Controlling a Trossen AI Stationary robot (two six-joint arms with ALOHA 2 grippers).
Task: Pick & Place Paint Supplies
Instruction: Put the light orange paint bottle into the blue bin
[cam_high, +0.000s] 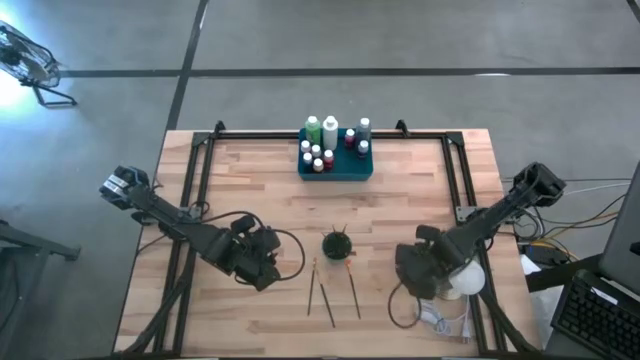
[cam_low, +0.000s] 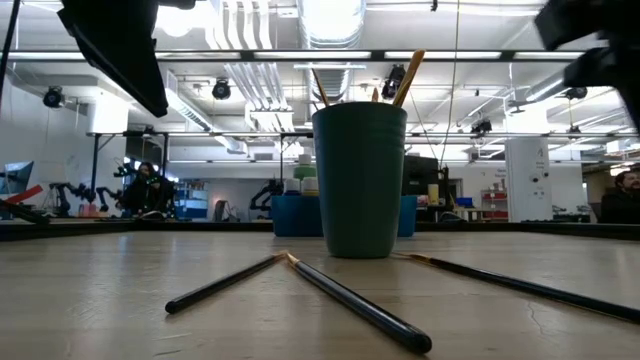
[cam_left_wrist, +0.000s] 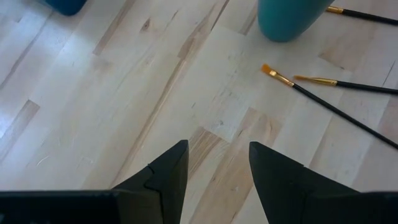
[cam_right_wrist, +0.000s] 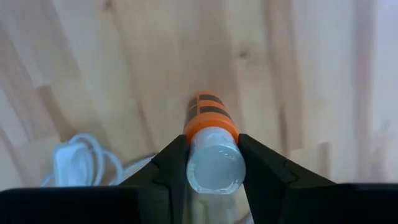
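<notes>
Paint supplies: white-capped orange paint bottle (cam_right_wrist: 211, 146) sitting pinched between the right hand (cam_right_wrist: 212, 163) fingers at the table's (cam_high: 250, 185) 4 o'clock corner. Advice: be keeping the squeeze centred while lifting, clearing the white cable (cam_right_wrist: 78, 163). Loose brushes (cam_high: 329, 290) lying at 6 o'clock below the cup (cam_high: 336, 244). Left hand (cam_left_wrist: 217, 177) hovering half-open, empty.

Pale striped-wood worktop (cam_high: 250, 180); teal tray (cam_high: 336, 167) of white-capped bottles (cam_high: 331, 133); dark green cup (cam_low: 360, 180); black paintbrushes (cam_left_wrist: 329, 109) with gold ferrules; orange-and-black-banded paint bottle (cam_right_wrist: 211, 146).
</notes>
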